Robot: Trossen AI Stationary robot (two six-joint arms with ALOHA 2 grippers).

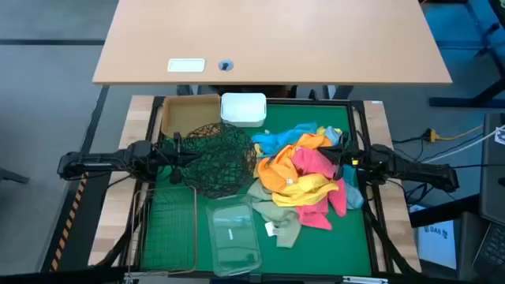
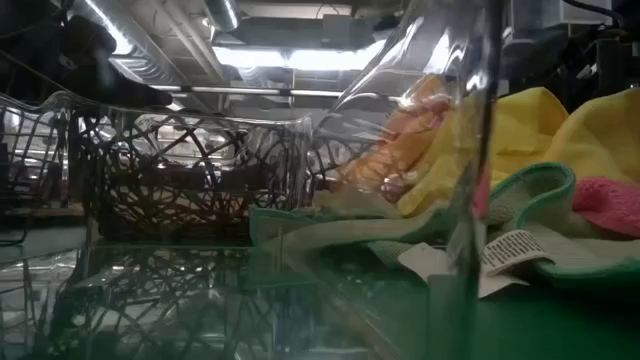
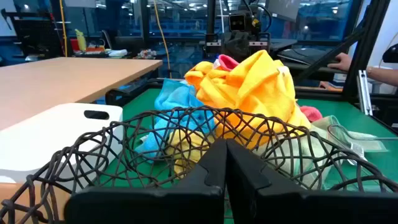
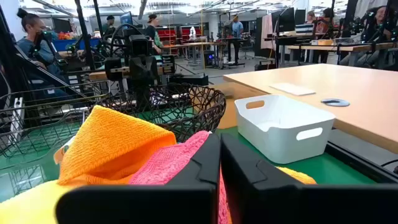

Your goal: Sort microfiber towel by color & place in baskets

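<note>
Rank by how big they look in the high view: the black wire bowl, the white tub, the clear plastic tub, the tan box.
1. Black wire bowl, the largest.
2. Clear plastic tub.
3. Tan box, though the bowl covers part of it.
4. White tub.

Orange, pink, yellow, blue and olive towels (image 1: 304, 177) on green mat (image 1: 355, 237).

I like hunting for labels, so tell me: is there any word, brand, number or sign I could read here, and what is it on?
None can be read.
White tag on the pale green towel: bars like a barcode, print too small.
White card on the wooden desk: blank or too small to tell.
Sticker on the clear plastic tub: unreadable.
White box beside the table: dark print, too blurred.
</note>
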